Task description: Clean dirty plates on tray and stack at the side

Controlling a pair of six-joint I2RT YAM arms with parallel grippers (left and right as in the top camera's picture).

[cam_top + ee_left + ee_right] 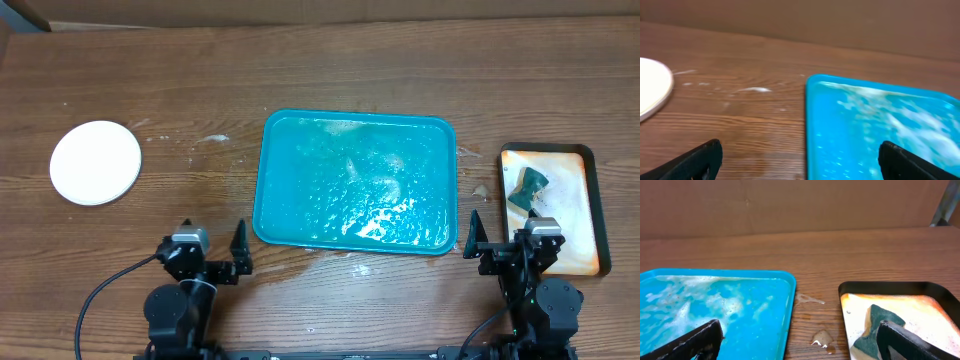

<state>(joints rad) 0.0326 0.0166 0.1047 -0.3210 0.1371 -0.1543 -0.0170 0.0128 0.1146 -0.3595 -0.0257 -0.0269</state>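
A white plate lies on the table at the far left; its edge shows in the left wrist view. I cannot tell whether other plates lie under it. The teal-blue tray sits in the middle, wet and foamy, with no plate on it; it also shows in the left wrist view and the right wrist view. My left gripper is open and empty near the tray's front left corner. My right gripper is open and empty between the tray and the smaller tray.
A smaller dark-rimmed tray with foamy whitish-orange inside stands at the right and holds a green sponge, also seen in the right wrist view. Small puddles lie on the wood between the trays.
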